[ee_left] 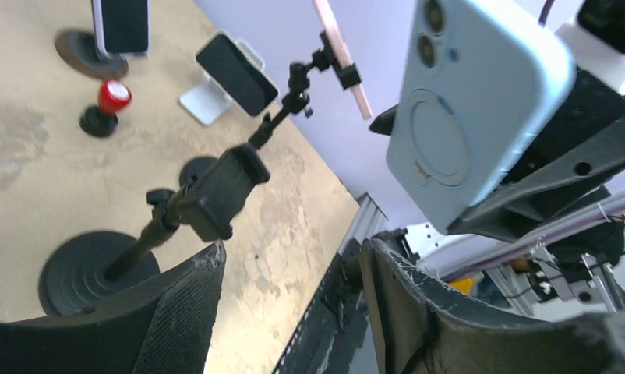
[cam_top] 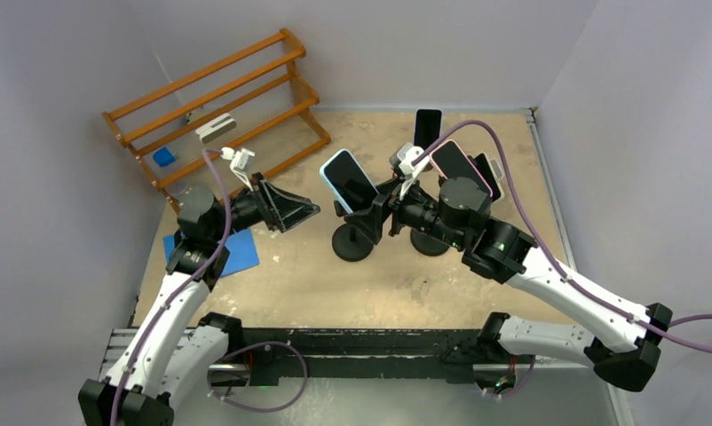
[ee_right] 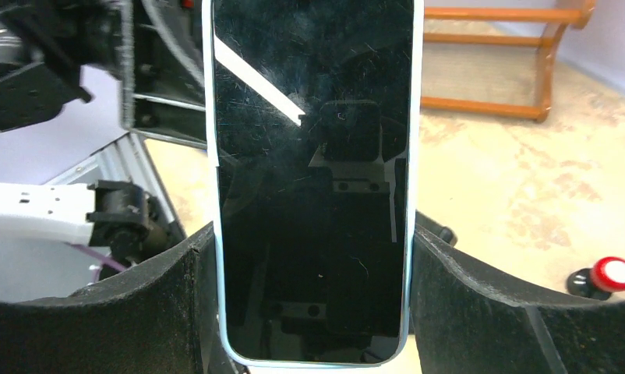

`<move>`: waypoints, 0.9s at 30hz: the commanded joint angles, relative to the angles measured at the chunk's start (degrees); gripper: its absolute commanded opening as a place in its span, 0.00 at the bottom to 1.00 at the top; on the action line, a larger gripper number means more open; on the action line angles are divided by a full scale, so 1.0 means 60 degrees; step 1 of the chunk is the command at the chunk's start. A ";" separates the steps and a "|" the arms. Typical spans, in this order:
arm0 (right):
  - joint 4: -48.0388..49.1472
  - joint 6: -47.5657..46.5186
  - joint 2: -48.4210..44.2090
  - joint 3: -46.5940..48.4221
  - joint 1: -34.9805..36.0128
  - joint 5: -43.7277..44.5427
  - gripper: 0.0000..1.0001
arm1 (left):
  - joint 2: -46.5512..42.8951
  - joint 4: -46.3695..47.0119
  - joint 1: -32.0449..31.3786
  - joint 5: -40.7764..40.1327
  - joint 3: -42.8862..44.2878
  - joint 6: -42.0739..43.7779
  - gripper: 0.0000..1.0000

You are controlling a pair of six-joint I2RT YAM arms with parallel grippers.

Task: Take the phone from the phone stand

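With the right gripper (ee_right: 313, 265) pinching the blue phone (cam_top: 348, 180) by its long edges at 12 o'clock of the empty phone stand (cam_top: 352, 244), and the left gripper (cam_top: 292, 209) spread empty at 9 o'clock, a weak side-grip could let the phone slip and fall.

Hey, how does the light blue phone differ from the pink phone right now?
The light blue phone is held in the right gripper, apart from the empty stand. The pink phone sits clamped in a second stand, with no gripper on it. The light blue phone has a pale blue case, while the pink phone has a pink edge. Both screens are dark.
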 commanded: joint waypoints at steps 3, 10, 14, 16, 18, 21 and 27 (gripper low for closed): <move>0.1360 -0.1142 0.0579 0.1082 0.0967 0.2459 0.00 | -0.0938 0.0272 0.0042 -0.1633 0.0599 0.0468 0.70; 0.2067 -0.1050 0.1530 0.1365 0.1576 0.4408 0.00 | -0.1349 0.0204 0.0042 -0.2147 0.0738 0.0532 0.73; 0.2544 -0.0788 0.1847 0.1358 0.1687 0.5039 0.00 | -0.1523 0.0256 0.0042 -0.2540 0.0704 0.0635 0.74; 0.2757 -0.0748 0.2011 0.1356 0.1838 0.5474 0.00 | -0.1502 0.0399 0.0042 -0.2562 0.0636 0.0633 0.74; 0.2960 -0.0789 0.2173 0.1365 0.2021 0.5866 0.00 | -0.1462 0.0670 0.0042 -0.2525 0.0548 0.0601 0.74; 0.3113 -0.0773 0.2415 0.1437 0.2208 0.6279 0.00 | -0.1400 0.1080 0.0042 -0.2367 0.0429 0.0537 0.73; 0.3522 -0.0773 0.2697 0.1472 0.2598 0.6832 0.00 | -0.1026 0.2077 0.0034 -0.1753 0.0269 0.0139 0.71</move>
